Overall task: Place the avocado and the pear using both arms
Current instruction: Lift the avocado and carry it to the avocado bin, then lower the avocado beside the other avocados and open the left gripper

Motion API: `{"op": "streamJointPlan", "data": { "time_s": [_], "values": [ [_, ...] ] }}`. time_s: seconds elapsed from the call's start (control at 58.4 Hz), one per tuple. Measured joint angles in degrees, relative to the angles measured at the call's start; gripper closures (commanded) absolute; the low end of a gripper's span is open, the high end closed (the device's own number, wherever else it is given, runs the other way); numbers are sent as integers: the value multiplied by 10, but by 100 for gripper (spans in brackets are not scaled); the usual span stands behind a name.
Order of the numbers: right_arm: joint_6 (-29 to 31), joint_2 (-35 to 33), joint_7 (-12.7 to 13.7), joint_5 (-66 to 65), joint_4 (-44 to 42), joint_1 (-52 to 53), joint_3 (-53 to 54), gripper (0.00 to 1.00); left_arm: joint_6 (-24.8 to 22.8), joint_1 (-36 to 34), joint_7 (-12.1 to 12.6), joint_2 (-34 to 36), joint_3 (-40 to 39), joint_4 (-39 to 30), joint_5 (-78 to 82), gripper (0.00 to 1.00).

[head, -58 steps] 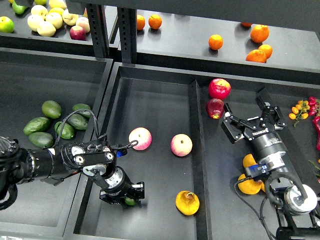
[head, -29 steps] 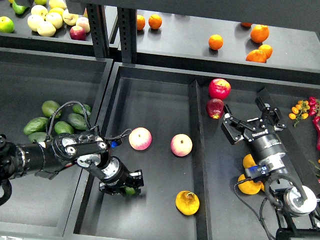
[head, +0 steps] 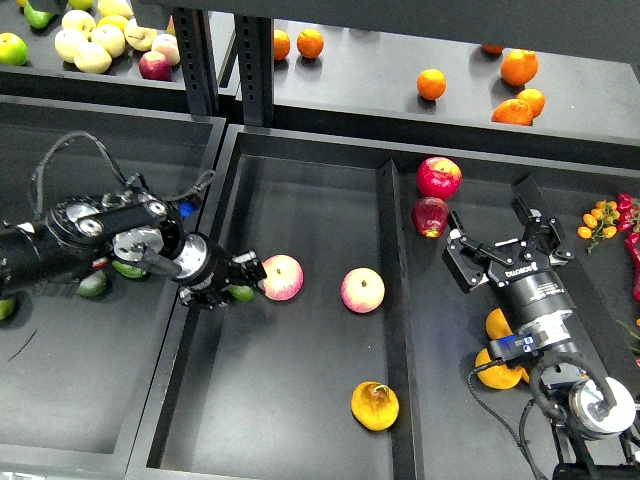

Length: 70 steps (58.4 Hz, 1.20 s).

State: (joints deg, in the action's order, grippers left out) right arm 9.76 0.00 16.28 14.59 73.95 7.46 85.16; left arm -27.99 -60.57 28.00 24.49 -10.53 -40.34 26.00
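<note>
Left gripper (head: 232, 283) sat mid-left of frame, just over the wall between the left bin and the middle bin (head: 300, 420). Its fingers were clamped on the avocado (head: 240, 293); only a sliver of dark green showed between them. The gripper tip was just beside, maybe touching, a pink-yellow apple (head: 281, 277) immediately to its right; contact could not be resolved. A second pink-yellow apple (head: 362, 290) lay further right in the same bin, apart from the first.

The left arm covered most of the avocado pile (head: 112, 270) in the left bin; only bits of green showed below the forearm.

The pear (head: 375, 405) lay low in the middle bin, near its right wall, brown wrinkled patch up, well apart from both grippers and both apples.

Right gripper (head: 505, 243) was at centre-right over the right bin, fingers spread wide, nothing between them. Two red apples (head: 438, 178) sat up-left of it, the lower one near its left finger. Pears (head: 497, 368) sat below, partly hidden by the right arm. Small orange tomatoes (head: 598, 221) lay at the far right edge.

Rear shelf, top of frame: loose oranges (head: 520, 68) on the right, pale yellow fruit (head: 92, 45) upper left.
</note>
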Motion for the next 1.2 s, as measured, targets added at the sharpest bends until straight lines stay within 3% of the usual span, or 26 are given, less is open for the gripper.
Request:
{"op": "streamJointPlan", "data": {
  "time_s": [0.514, 0.976, 1.199],
  "values": [
    [2, 0, 1, 2, 0, 16, 72, 0, 0, 25, 0, 67, -5, 42, -18, 79],
    [2, 0, 1, 3, 2, 15, 73, 0, 0, 82, 0, 44, -5, 95, -18, 74],
    [2, 0, 1, 3, 2, 14, 72, 0, 0, 97, 0, 27, -6, 107, -18, 67]
  ]
}}
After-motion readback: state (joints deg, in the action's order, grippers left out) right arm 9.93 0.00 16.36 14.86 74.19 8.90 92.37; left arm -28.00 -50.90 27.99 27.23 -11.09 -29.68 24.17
